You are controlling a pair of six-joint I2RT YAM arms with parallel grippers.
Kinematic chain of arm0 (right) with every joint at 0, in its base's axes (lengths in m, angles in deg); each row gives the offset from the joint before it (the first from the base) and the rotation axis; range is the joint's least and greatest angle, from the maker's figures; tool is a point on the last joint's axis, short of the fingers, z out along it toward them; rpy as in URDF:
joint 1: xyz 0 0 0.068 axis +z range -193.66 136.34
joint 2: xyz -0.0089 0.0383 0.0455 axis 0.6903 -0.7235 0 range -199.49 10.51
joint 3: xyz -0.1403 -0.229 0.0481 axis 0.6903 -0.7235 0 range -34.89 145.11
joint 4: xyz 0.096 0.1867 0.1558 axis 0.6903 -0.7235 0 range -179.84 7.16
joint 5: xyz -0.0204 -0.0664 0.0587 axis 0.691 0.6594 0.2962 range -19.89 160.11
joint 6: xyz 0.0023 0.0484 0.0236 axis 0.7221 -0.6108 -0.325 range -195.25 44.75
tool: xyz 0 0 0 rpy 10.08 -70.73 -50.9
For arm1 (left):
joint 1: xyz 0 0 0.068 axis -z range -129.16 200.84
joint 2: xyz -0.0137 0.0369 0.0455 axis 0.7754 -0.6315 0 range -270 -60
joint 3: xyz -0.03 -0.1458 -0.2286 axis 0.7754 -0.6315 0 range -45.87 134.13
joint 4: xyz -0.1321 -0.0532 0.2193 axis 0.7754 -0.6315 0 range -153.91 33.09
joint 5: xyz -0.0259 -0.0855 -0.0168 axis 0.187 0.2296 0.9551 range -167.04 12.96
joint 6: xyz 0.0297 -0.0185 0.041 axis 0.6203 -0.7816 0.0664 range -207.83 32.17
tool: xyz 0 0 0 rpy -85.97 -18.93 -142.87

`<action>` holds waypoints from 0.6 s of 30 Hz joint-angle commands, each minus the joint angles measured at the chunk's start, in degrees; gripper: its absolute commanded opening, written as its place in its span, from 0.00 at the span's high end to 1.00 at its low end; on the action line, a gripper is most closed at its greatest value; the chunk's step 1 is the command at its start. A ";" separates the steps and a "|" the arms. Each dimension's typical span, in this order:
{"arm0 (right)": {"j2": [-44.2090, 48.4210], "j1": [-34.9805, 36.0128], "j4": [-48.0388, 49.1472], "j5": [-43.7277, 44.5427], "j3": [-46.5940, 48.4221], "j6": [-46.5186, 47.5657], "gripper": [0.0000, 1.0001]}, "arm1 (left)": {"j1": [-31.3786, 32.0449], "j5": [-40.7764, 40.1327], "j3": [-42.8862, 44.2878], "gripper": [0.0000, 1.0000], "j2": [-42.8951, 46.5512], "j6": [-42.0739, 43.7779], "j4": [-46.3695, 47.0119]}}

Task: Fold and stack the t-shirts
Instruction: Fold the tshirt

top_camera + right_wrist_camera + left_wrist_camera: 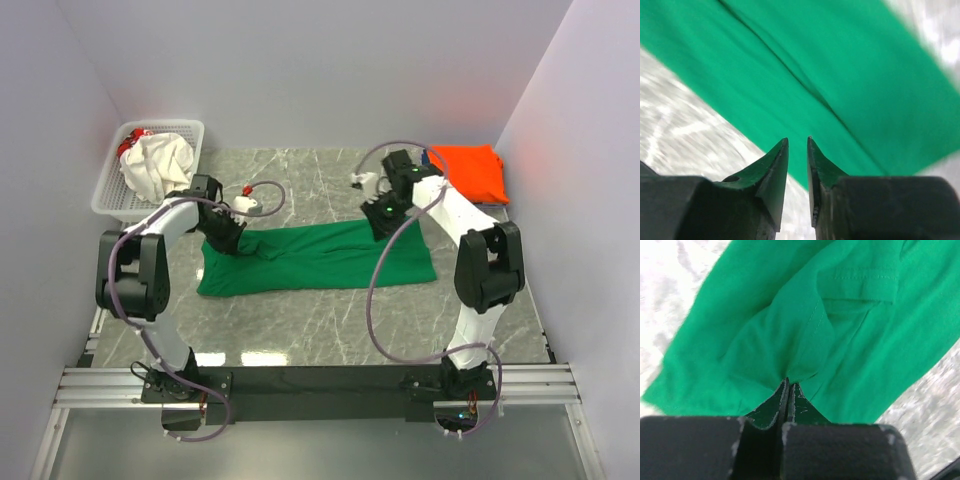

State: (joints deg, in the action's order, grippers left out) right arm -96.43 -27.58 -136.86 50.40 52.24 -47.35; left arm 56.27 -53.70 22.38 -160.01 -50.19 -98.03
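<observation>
Your left claw [789,385] is clamped tight on a pinch of the green t-shirt [320,258], its two jaws pressed together with a small peak of cloth gathered at their tips. From that wrist you look along a stitched sleeve hem and soft folds running away from the grip. Your right claw [797,142] stands slightly parted with nothing between its jaws; it hangs just above the same shirt, close to where the cloth's edge meets the marble bench [300,335], and a long dark crease runs diagonally across the fabric under it. Seen from above, the green shirt lies as a long band across the middle of the bench, stretched from your left arm to your right, with the left claw at its left end and the right claw over its far edge towards the right end. An orange t-shirt [470,170] sits folded in a neat block at the far right corner of the bench, beside the right wall and apart from the green one. At the far left corner a white lattice basket [105,195] holds a heaped cream-white t-shirt [158,165], with a scrap of red showing at the basket's far side that is too small to identify.
</observation>
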 commanded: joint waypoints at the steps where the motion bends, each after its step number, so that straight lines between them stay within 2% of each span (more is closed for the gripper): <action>1: 7.33 6.32 10.23 -5.79 0.59 -1.01 0.72 | -0.07 4.43 3.11 0.99 -4.39 -4.06 -0.62; 2: 8.57 7.47 15.56 -5.18 -1.51 -0.57 0.72 | -0.42 4.88 4.42 0.99 -5.36 -4.42 -0.80; 8: 14.21 18.71 29.03 1.15 -6.71 11.47 0.72 | -1.21 6.55 10.75 0.99 -11.87 -4.78 -4.66; 13: 6.14 29.43 30.29 8.26 -0.05 14.90 0.71 | -1.30 7.78 13.84 0.99 -15.12 -5.92 -5.89; 18: -7.38 34.46 29.15 14.86 9.27 13.94 0.64 | -1.74 8.13 15.07 0.99 -16.45 -5.57 -7.04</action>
State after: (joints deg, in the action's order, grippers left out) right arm -97.94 5.16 -109.23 59.15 56.92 -34.48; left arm 54.91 -47.54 35.80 -175.44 -55.72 -104.09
